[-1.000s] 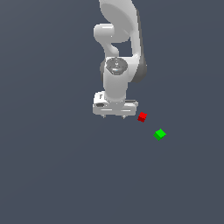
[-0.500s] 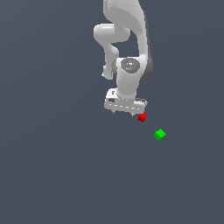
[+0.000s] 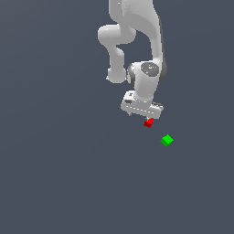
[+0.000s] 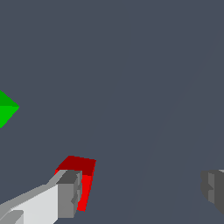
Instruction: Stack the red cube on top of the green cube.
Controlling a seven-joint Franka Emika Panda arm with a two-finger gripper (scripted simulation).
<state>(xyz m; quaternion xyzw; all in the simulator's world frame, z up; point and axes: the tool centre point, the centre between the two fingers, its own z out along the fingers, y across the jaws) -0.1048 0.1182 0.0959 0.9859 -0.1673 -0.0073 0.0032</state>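
Observation:
The red cube [image 3: 148,122] rests on the grey floor, just under the edge of my white gripper [image 3: 142,115] on the exterior view's right. In the wrist view the red cube [image 4: 83,175] sits right against one grey fingertip [image 4: 69,192] and is partly hidden by it. The other fingertip [image 4: 213,188] stands far off, so the gripper [image 4: 142,189] is open with nothing held. The green cube [image 3: 167,140] lies on the floor a short way beyond the red one, apart from it. It shows at the wrist picture's edge as the green cube [image 4: 6,108].
The plain dark grey floor [image 3: 59,173] spreads all around both cubes. The white arm [image 3: 137,41] rises above the gripper in the exterior view. No other objects show.
The arm has swung toward the exterior view's right, bringing the gripper from beside the red cube to where only one fingertip reaches it. Both cubes have stayed in place.

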